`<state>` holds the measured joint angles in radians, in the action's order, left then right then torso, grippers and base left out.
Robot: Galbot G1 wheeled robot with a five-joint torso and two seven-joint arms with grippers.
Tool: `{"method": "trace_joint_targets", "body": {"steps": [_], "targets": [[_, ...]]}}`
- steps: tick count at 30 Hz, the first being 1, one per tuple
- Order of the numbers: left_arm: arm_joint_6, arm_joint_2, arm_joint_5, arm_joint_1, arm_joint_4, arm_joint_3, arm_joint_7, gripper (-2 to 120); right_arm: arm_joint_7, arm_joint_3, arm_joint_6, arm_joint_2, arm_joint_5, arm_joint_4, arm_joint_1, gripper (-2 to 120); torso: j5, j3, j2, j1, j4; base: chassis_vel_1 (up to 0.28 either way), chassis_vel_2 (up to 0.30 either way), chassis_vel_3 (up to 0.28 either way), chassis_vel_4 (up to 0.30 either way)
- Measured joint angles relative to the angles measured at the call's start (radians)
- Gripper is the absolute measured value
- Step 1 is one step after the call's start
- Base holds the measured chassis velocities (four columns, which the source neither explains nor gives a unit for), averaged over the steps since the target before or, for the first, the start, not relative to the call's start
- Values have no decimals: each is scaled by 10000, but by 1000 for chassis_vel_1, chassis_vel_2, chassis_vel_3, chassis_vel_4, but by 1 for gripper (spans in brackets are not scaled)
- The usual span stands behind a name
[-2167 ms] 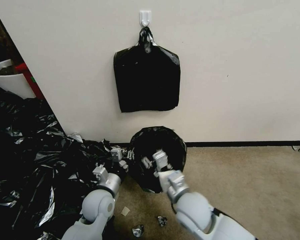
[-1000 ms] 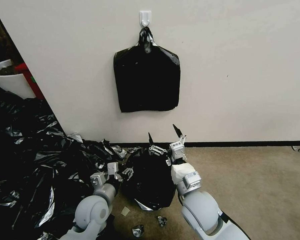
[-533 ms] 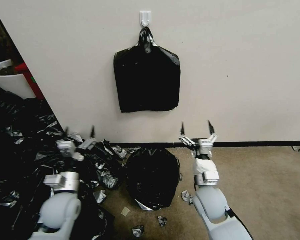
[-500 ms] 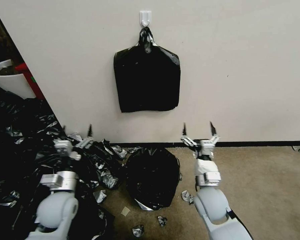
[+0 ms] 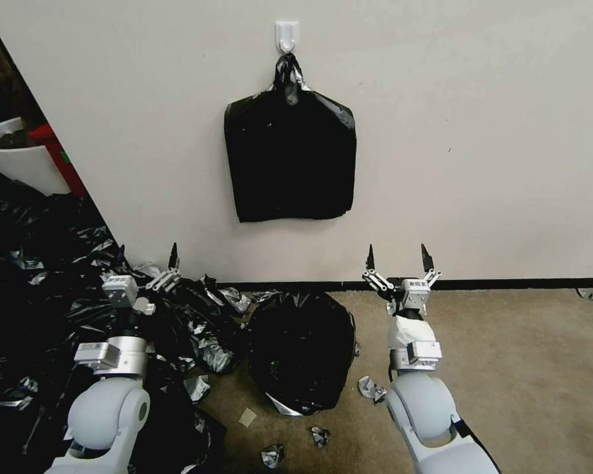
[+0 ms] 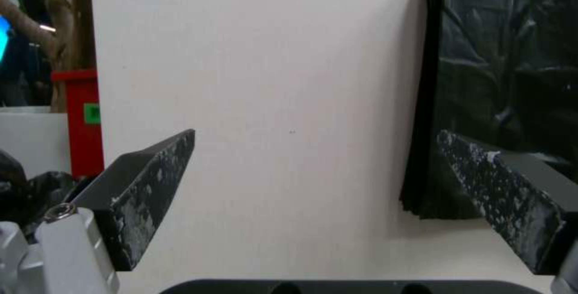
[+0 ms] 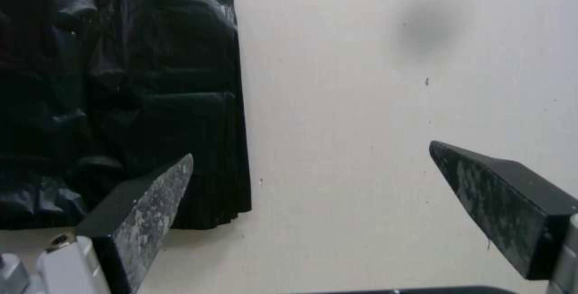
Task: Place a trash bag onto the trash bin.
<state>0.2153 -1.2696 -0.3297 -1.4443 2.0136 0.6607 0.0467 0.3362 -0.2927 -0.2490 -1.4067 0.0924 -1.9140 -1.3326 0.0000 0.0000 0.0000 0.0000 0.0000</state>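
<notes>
Both hands withdrawn; trash bag [image 5: 301, 352] lining bin.

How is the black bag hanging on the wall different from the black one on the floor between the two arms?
The stack of bags hangs flat and squarish from a white hook, knotted at the top. The trash bag sits on the carpet rounded, wrinkled and open at the top, lining a bin it hides completely. The hanging one looks smoother. Both are glossy black plastic, and neither claw, left or right, touches either.

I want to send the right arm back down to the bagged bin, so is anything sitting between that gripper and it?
Nothing visible. The right gripper, open, is raised near the wall to the right of the trash bag lining the bin; only bare carpet and a small scrap lie below.
</notes>
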Motion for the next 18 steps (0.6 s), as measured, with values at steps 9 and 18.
{"method": "trace_joint_targets", "body": {"steps": [9,18], "targets": [[-16,0,-14,1,-2,-15,13,100,-2,18,13,7,-10,-12,8,100,0,0,0,0,0,0,0,0,0],[-25,-2,-20,3,-7,-23,21,100,-3,27,20,14,-16,-17,13,100,0,0,0,0,0,0,0,0,0]]}}
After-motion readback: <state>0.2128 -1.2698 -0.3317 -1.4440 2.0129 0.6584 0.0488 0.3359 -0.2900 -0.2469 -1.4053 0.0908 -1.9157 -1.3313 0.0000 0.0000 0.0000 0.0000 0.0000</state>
